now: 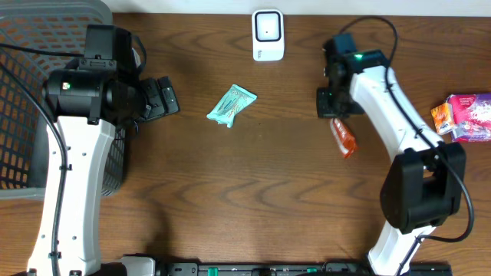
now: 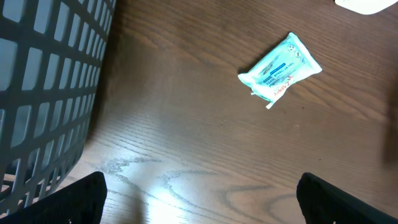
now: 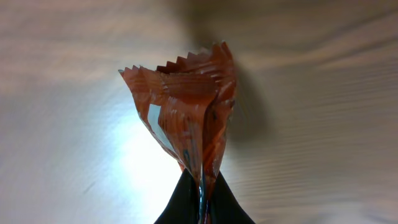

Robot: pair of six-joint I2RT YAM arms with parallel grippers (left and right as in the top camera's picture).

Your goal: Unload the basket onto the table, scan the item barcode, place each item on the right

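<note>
My right gripper (image 3: 202, 199) is shut on one end of an orange snack packet (image 3: 186, 112), which is pinched flat between the two black fingers and crumples upward in the right wrist view. From overhead the orange packet (image 1: 344, 137) hangs just below my right gripper (image 1: 334, 113), right of the table's middle. A white barcode scanner (image 1: 268, 34) stands at the far edge. A teal packet (image 1: 232, 104) lies flat on the wood near the centre. My left gripper (image 2: 199, 205) is open, its fingers (image 2: 68, 202) wide apart over bare wood, short of the teal packet (image 2: 281, 67).
A dark mesh basket (image 1: 38, 100) fills the left side beside my left arm; its wall (image 2: 43, 93) takes up the left of the left wrist view. A pink and orange heap of packets (image 1: 464, 116) lies at the right edge.
</note>
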